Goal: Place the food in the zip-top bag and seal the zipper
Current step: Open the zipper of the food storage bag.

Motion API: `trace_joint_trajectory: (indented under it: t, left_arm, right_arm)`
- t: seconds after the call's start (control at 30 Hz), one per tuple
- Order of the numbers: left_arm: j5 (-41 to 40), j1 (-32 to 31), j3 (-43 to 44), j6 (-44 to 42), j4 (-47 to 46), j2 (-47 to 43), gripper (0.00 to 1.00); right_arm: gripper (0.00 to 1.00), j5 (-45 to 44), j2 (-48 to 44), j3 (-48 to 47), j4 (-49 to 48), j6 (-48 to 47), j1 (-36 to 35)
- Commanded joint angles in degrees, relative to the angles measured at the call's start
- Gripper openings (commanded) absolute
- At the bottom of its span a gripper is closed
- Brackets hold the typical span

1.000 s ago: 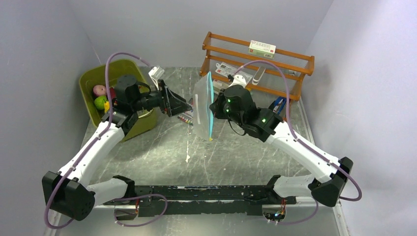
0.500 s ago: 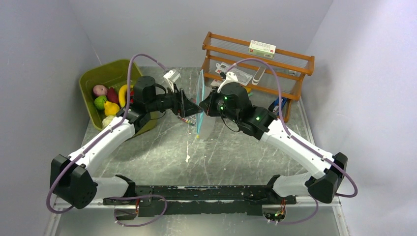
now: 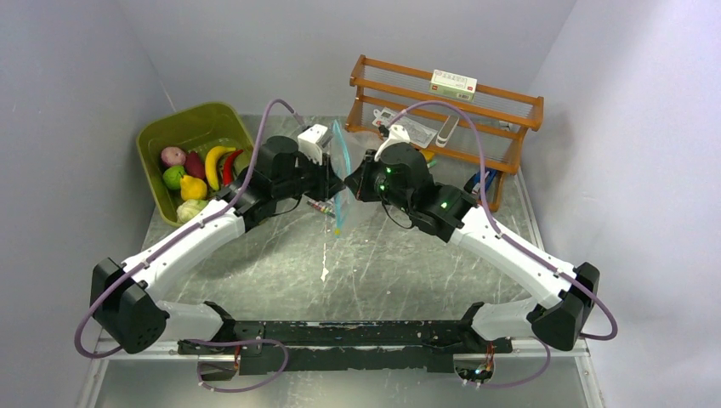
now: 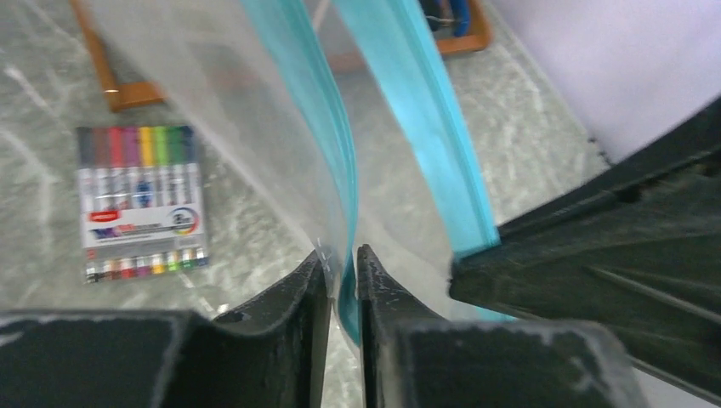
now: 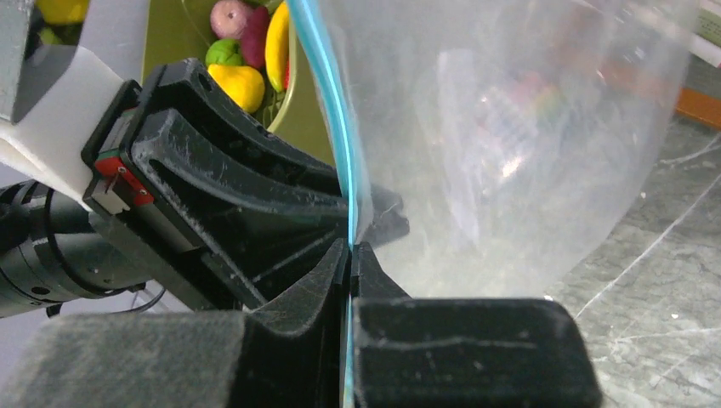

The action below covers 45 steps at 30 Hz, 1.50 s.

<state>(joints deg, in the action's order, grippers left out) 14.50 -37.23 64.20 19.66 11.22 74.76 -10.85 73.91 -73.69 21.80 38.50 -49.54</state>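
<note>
From above, the left gripper (image 3: 330,180) and the right gripper (image 3: 349,182) meet tip to tip. The clear soft plastic zip-top bag (image 3: 337,149) hangs upright between their fingers. The small plastic toy food pieces (image 3: 194,174) lie in an olive-green plastic tub (image 3: 191,123), well to the left of the left fingers.

In the left wrist view, the left fingers (image 4: 289,314) are just closing on one lip of the bag, around its thin teal-blue zipper strip (image 4: 340,170). The other lip's strip passes just right of them. A flat pack of coloured markers (image 4: 140,202) lies on the grey marbled table (image 4: 51,127), beyond and left of the fingers.

In the right wrist view, the right fingers (image 5: 298,297) are clamped on the teal strip. The bag's clear body swells to their right. The left gripper's black fingers sit just to their left.
</note>
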Motion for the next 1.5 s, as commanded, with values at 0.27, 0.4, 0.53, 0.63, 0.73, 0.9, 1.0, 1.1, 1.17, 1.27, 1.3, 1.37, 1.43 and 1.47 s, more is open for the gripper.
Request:
trace_joint_trajectory:
  t: [0.27, 0.4, 0.53, 0.63, 0.73, 0.9, 1.0, 1.1, 1.17, 1.27, 1.3, 1.37, 1.43, 1.47]
  left_arm:
    - [-11.4, -0.8, 2.1, -1.2, 2.6, -4.3, 0.07]
    - [-7.8, -0.8, 2.1, 0.2, 1.3, -4.6, 0.07]
    - [-4.1, -0.8, 2.0, 2.4, -1.1, -3.9, 0.07]
    - [-4.0, -0.8, 2.2, 3.2, -1.0, -2.7, 0.07]
    - [-4.4, -0.9, 1.9, 3.3, -1.0, -1.6, 0.07]
    - [-4.9, -0.9, 1.5, 4.2, -0.5, -1.0, 0.07]
    - [-8.7, -0.8, 1.4, 6.1, 1.7, -1.6, 0.07]
    - [-11.6, -0.5, 2.4, 6.7, 4.9, -1.1, 0.07]
    - [-12.0, -0.4, 3.6, 7.1, 6.5, -0.3, 0.07]
    - [-11.8, -0.3, 4.1, 8.4, 6.7, 0.7, 0.07]
    - [-11.6, -0.3, 4.0, 8.9, 6.3, 0.9, 0.07]
    - [-10.4, -0.2, 3.7, 9.5, 5.2, 1.0, 0.07]
    - [-9.3, -0.2, 4.3, 9.6, 5.1, 1.5, 0.07]
    - [-8.8, -0.2, 4.8, 9.5, 5.6, 1.7, 0.07]
  right_arm:
    - [0.0, -11.5, -1.0, 0.3, 9.5, 1.3, -0.4]
    - [0.0, -13.7, -1.7, 0.8, 10.7, 3.9, -0.4]
    - [0.2, -11.7, -0.6, 0.4, 9.6, 6.9, -0.4]
    - [0.33, -11.6, 1.5, -0.1, 8.6, 10.0, -0.4]
    - [0.36, -13.8, 3.4, -0.8, 8.0, 12.2, -0.4]
    - [0.27, -18.7, 4.7, -0.9, 7.3, 12.8, -0.4]
    - [0.09, -23.9, 4.2, -1.1, 10.4, 11.9, -0.3]
    - [0.0, -29.5, 2.9, -0.6, 14.8, 11.3, -0.2]
    - [0.0, -31.9, 1.8, 0.1, 16.9, 11.2, -0.1]
    - [0.0, -32.3, -0.7, 2.1, 16.0, 10.2, 0.0]
    - [0.01, -32.2, -1.8, 2.5, 15.5, 9.8, -0.1]
    - [0.04, -32.2, -2.9, 3.0, 14.7, 8.8, -0.1]
    - [0.11, -32.4, -3.5, 3.0, 14.5, 7.9, -0.1]
    - [0.15, -32.5, -3.6, 2.9, 14.4, 7.4, -0.1]
